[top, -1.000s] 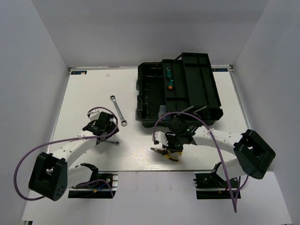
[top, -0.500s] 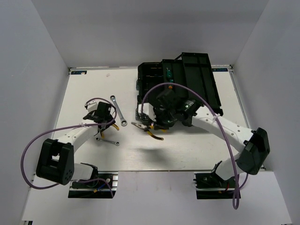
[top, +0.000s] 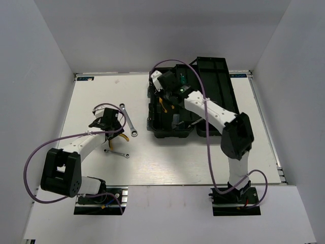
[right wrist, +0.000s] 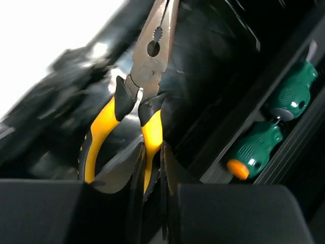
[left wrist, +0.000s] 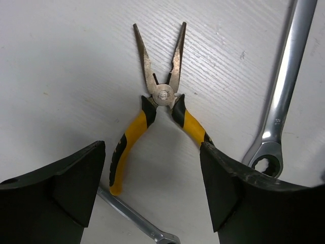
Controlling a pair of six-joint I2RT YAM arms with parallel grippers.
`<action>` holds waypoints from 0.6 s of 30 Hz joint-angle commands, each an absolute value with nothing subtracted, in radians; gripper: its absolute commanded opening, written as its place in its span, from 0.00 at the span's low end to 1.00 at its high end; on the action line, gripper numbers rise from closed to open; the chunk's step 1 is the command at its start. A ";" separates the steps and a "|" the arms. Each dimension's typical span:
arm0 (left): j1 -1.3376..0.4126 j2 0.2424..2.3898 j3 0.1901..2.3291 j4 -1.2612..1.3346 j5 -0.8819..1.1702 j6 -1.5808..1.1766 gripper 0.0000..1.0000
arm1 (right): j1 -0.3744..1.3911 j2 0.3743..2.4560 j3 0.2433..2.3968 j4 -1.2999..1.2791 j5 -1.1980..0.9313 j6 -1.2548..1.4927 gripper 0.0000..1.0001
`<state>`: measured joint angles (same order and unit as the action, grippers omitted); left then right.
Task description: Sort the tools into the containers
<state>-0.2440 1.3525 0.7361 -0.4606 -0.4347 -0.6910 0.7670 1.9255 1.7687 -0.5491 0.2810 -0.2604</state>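
A pair of yellow-handled needle-nose pliers (left wrist: 162,94) lies on the white table with its handles spread. My left gripper (left wrist: 152,175) is open just above the handle ends and touches nothing; from above it (top: 112,130) hovers left of the toolbox. A long silver wrench (left wrist: 283,101) lies right of these pliers, and a shorter wrench (left wrist: 133,219) lies under the gripper. My right gripper (right wrist: 151,157) is shut on one handle of a second pair of yellow pliers (right wrist: 145,76), held over the left part of the black toolbox (top: 223,101). Two green screwdrivers (right wrist: 264,142) lie in a toolbox tray.
The open toolbox stands at the back right of the table (top: 193,162), and the right arm (top: 213,112) reaches across it. White walls close in the sides and back. The long wrench (top: 128,120) and short wrench (top: 118,153) flank the left gripper.
The right arm carried its pliers from the table's front up over the toolbox's left part. The left gripper moved toward the pliers on the table and its jaws narrowed slightly.
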 commanded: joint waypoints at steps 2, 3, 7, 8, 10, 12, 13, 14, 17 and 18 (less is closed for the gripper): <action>-0.236 1.348 0.769 -0.434 -0.394 -0.647 0.83 | 0.726 2.034 1.911 -0.544 0.422 -0.178 0.00; -0.236 1.348 0.769 -0.434 -0.382 -0.647 0.79 | 0.719 2.046 1.955 -0.557 0.423 -0.172 0.34; -0.236 1.388 0.769 -0.454 -0.382 -0.647 0.66 | 0.707 2.045 1.987 -0.598 0.307 -0.155 0.80; -0.236 1.388 0.781 -0.469 -0.382 -0.647 0.65 | 0.707 2.031 1.950 -0.592 0.304 -0.155 0.80; -0.236 1.399 0.781 -0.480 -0.382 -0.658 0.63 | 0.707 1.975 1.931 -0.568 0.272 -0.147 0.80; -0.236 1.376 0.770 -0.480 -0.373 -0.669 0.61 | 0.700 1.933 1.914 -0.575 0.259 -0.124 0.80; -0.236 1.352 0.753 -0.480 -0.373 -0.669 0.59 | 0.695 1.924 1.902 -0.578 0.236 -0.117 0.80; -0.236 1.342 0.753 -0.480 -0.373 -0.669 0.58 | 0.690 1.911 1.893 -0.568 0.232 -0.098 0.80; -0.236 1.342 0.742 -0.514 -0.382 -0.680 0.58 | 0.670 1.852 1.826 -0.552 0.196 -0.075 0.80; -0.236 1.342 0.742 -0.528 -0.382 -0.680 0.58 | 0.667 1.824 1.783 -0.548 0.186 -0.065 0.80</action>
<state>-0.2432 1.3735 0.7471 -0.4862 -0.3801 -0.6670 0.6872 1.9038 1.8389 -0.5789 0.2352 -0.1188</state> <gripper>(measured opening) 0.578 0.799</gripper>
